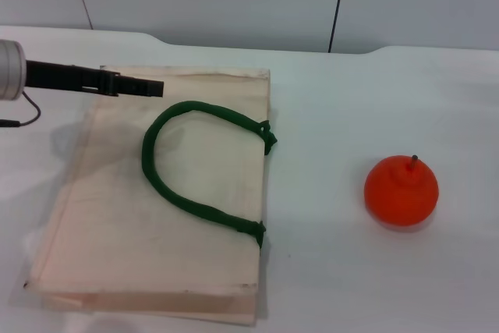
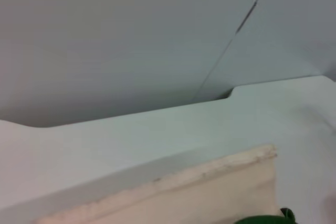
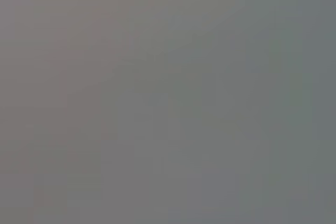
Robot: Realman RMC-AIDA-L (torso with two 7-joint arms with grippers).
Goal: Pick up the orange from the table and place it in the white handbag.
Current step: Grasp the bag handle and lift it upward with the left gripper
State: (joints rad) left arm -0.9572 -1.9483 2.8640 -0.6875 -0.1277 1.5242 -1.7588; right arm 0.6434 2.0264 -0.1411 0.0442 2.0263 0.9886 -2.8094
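Note:
The orange (image 1: 401,191), round with a small dark stem, sits on the white table (image 1: 343,278) at the right. The white handbag (image 1: 117,232) lies flat at the left, its dark green rope handle (image 1: 195,169) resting on top. My left gripper (image 1: 156,87) reaches in from the left edge and hovers over the bag's far corner, well away from the orange. The left wrist view shows the bag's far edge (image 2: 210,192) and a bit of green handle (image 2: 265,220). My right gripper is out of view; its wrist view shows only plain grey.
A pale wall with dark vertical seams (image 1: 337,5) stands behind the table's far edge. A thin black cable (image 1: 27,115) hangs from the left arm. Bare tabletop lies between the bag and the orange.

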